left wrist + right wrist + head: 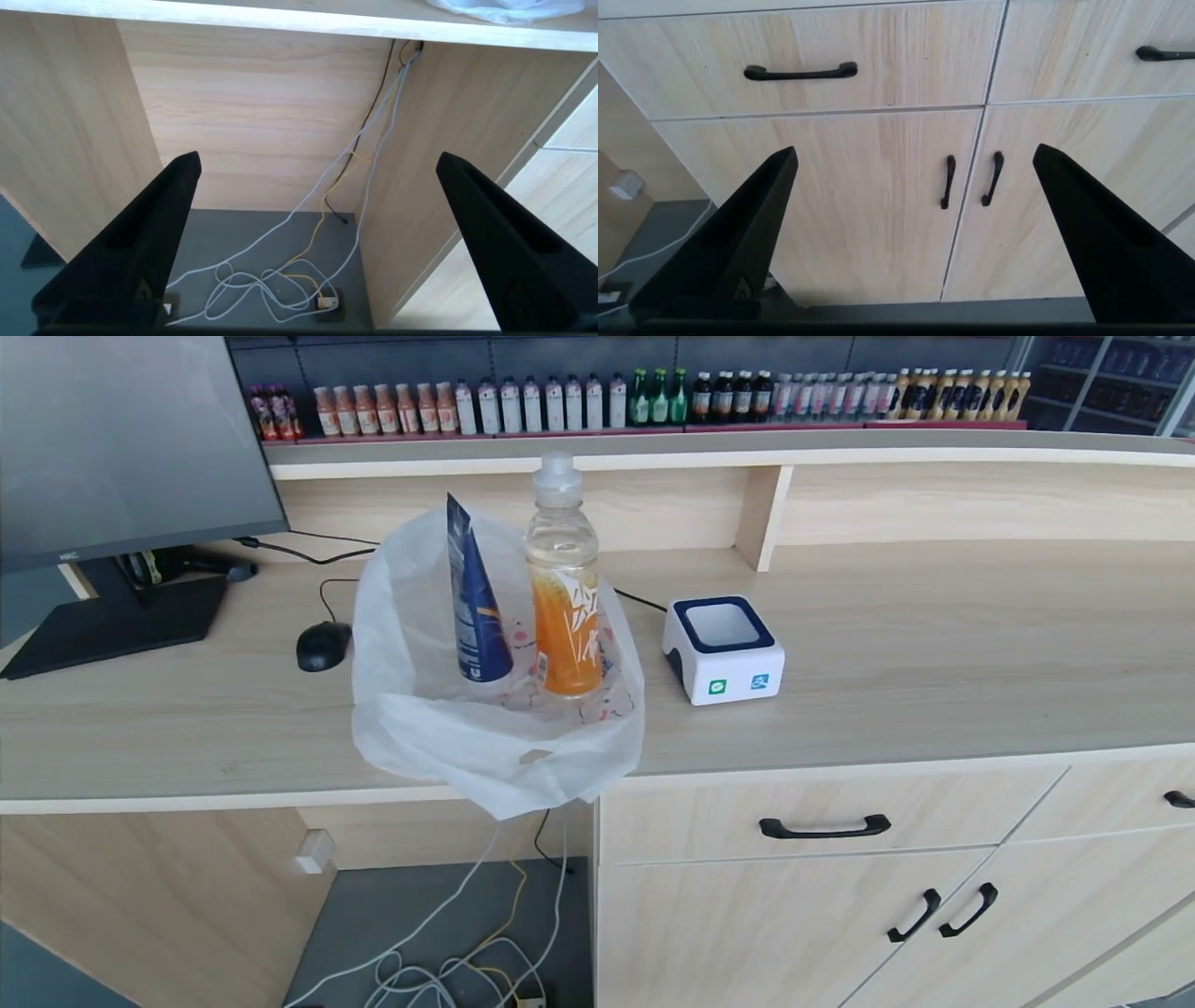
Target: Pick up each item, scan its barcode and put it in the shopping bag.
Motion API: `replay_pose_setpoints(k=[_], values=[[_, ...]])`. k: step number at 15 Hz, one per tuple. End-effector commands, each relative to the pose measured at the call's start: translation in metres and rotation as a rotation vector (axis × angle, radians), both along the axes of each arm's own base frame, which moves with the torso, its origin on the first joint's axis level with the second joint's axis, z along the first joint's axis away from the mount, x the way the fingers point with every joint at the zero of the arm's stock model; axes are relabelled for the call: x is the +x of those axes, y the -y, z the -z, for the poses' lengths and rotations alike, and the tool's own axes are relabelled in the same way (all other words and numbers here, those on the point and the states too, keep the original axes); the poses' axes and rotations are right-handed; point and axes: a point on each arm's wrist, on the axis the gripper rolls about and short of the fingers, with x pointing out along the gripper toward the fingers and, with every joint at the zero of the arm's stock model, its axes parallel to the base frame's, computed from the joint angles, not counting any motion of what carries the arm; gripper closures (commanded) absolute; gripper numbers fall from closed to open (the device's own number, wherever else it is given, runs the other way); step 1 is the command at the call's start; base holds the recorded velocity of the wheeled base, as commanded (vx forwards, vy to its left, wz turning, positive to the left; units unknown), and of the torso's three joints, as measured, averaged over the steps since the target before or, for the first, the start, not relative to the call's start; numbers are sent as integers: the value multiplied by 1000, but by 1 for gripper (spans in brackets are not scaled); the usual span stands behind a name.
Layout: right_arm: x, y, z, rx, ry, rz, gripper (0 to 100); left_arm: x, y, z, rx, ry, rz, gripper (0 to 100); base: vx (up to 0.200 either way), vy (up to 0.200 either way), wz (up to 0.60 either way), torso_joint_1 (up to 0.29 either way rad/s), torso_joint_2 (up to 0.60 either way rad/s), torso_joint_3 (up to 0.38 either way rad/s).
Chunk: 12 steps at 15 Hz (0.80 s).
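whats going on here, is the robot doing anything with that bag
Nothing is being handled at this moment. The shopping bag sits on the counter with an orange drink bottle and a blue tube standing upright in it, and the scanner is beside it. Both grippers are open and empty at about counter level: the left gripper faces loose cables, the right gripper faces cabinet doors.
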Motion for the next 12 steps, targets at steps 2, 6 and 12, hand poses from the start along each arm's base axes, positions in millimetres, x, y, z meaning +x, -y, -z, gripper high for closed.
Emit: replay_pose_setpoints(k=[2, 6, 12], values=[[0, 0, 0, 11, 0, 3, 0, 0, 0, 0, -2, 0, 0, 0, 0, -200, 0, -7, 0, 5], [0, 0, 0, 19, 0, 5, 0, 0, 0, 0, -2, 0, 0, 0, 0, -200, 0, 5, 4, 2], [0, 0, 0, 16, 0, 5, 0, 0, 0, 0, -1, 0, 0, 0, 0, -100, 0, 1, 0, 0]])
